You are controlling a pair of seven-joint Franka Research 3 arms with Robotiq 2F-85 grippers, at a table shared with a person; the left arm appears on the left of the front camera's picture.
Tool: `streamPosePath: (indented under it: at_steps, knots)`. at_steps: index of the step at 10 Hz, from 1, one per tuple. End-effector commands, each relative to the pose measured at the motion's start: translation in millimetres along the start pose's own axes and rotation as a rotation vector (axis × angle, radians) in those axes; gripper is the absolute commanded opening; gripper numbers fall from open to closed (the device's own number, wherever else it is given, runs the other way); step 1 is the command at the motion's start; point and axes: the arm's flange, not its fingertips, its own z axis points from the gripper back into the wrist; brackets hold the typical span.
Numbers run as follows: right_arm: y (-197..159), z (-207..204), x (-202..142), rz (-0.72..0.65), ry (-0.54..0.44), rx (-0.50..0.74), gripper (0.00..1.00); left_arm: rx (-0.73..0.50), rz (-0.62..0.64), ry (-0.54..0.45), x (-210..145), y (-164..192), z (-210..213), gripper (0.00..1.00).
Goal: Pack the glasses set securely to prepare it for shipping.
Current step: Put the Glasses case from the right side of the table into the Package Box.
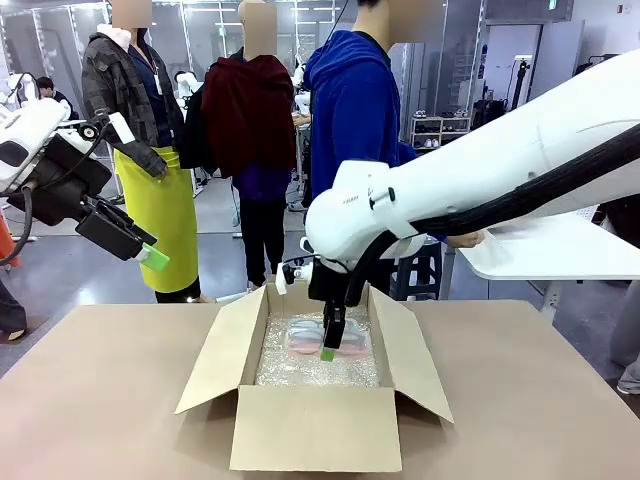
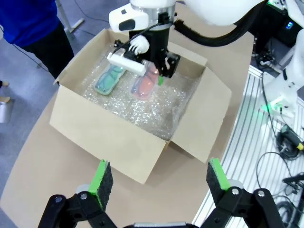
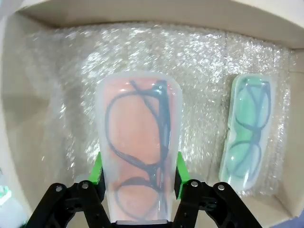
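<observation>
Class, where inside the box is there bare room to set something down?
Free: bubble wrap between both cases and the box's near wall; a strip between pink case and mint-green case. Crowded: the far half, where the right gripper clamps the pink case.

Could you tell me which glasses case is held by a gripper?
The pale pink case, clamped in the right gripper; the mint-green case lies free on the bubble wrap.

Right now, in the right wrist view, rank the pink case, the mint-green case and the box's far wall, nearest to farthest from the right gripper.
1. pink case: gripped between the right gripper's pads.
2. mint-green case: lying on the bubble wrap, at the picture's right.
3. box's far wall: beyond both cases, at the top.
</observation>
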Motion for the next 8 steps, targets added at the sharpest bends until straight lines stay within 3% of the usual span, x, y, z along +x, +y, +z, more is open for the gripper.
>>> streamPosePath:
  at_steps: [1, 3, 5, 6, 8]
  knots:
    - [-3.2, -19.8, -2.2, -0.082, -0.025, -0.034, 0.42, -0.024, -0.019, -0.01, -1.4, 1.8, 2.9, 1.0]
    - [-8.0, -35.8, -2.8, -0.106, 0.011, -0.004, 0.42, -0.024, -0.019, -0.01, -1.4, 1.8, 2.9, 1.0]
    - [-9.5, -38.7, -4.1, -0.111, 0.024, -0.002, 0.93, -0.024, -0.019, -0.01, -1.4, 1.8, 2.9, 1.0]
    - [-9.3, -37.8, -7.8, -0.124, 0.016, 0.003, 1.0, -0.024, -0.019, -0.01, -1.4, 1.8, 2.9, 1.0]
    - [-6.0, -29.8, -7.3, -0.139, -0.009, -0.026, 1.0, -0.024, -0.019, -0.01, -1.4, 1.8, 2.9, 1.0]
